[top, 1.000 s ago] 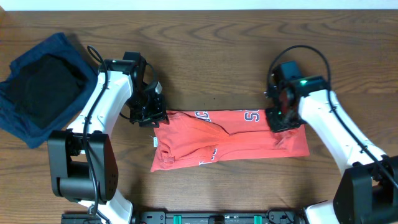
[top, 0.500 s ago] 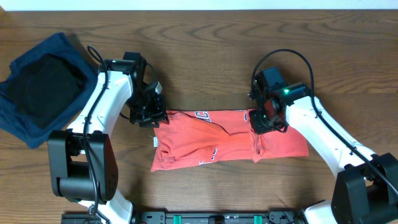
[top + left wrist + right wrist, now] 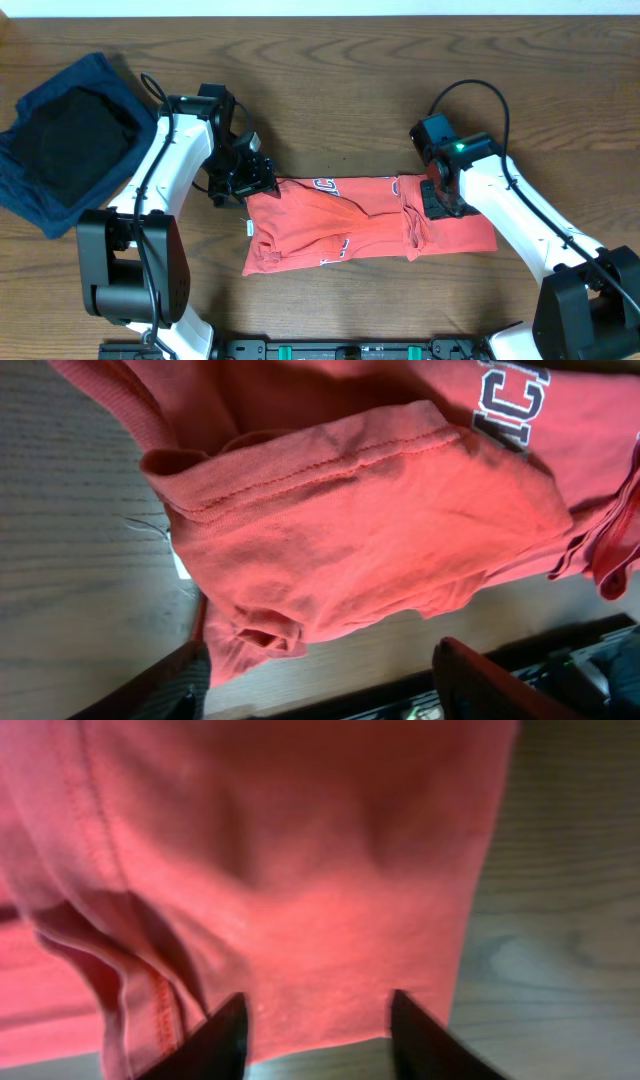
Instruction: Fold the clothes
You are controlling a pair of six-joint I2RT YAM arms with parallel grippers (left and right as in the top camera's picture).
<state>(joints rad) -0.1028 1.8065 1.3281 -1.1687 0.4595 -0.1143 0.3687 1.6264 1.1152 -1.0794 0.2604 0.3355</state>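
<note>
The coral-red T-shirt lies crumpled in a long band across the table's middle, with white and dark lettering along its far edge. A small fold stands up near its right third. My left gripper is open at the shirt's far left corner; in the left wrist view the shirt lies just beyond the spread fingers. My right gripper is open over the shirt's right part; in the right wrist view its fingers hang above the red cloth, holding nothing.
A folded navy-blue garment with a black garment on it lies at the far left. The arm bases and a black rail line the near edge. Bare wood table lies beyond the shirt.
My right gripper pulled the shirt's right part leftward, making a fold, then let go and drew back to the right. My left gripper has opened at the left corner.
</note>
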